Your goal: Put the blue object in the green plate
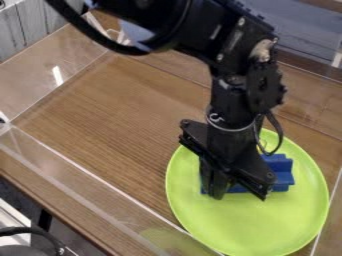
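Observation:
The green plate (187, 190) lies at the front right of the wooden table. My black gripper (235, 190) points straight down over its middle. The blue object (279, 172) sits low on the plate under the gripper, showing as a blue end on either side of the fingers. The fingers are over the left part of the blue object without holding it, and the gripper body hides that part. The block rests on the plate.
A clear plastic wall (54, 160) runs along the left and front of the wooden table (107, 110). The plate's right rim lies close to the table's right side. My black arm (201, 40) reaches in from the top.

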### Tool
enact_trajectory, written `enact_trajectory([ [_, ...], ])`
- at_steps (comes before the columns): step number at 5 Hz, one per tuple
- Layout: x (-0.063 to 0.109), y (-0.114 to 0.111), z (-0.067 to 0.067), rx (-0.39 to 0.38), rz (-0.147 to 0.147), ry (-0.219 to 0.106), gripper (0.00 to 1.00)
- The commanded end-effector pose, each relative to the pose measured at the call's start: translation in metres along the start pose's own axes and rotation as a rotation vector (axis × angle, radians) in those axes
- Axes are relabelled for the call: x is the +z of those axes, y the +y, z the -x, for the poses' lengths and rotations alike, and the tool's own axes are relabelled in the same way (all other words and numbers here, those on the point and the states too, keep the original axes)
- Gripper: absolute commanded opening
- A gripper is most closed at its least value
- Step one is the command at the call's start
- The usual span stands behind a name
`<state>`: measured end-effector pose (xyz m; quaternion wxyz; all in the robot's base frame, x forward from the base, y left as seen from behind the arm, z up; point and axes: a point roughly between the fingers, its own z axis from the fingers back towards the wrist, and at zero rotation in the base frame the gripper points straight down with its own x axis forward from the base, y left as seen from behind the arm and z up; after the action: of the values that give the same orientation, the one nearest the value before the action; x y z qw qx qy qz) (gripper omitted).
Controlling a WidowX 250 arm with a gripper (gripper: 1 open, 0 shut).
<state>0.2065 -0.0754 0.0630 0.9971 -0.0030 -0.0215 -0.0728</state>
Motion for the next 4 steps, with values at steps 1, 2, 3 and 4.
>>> enact_trajectory([
  [1,0.0093,0.0025,-0.0030,0.024,0.013,-0.037,0.00],
  [2,0.0108,0.0033,-0.0018,0.039,0.017,-0.034,0.00],
  [3,0.0126,0.0037,-0.0006,0.056,0.022,-0.032,0.00],
  [4,0.0147,0.0041,0.0004,0.069,0.027,-0.031,0.00],
])
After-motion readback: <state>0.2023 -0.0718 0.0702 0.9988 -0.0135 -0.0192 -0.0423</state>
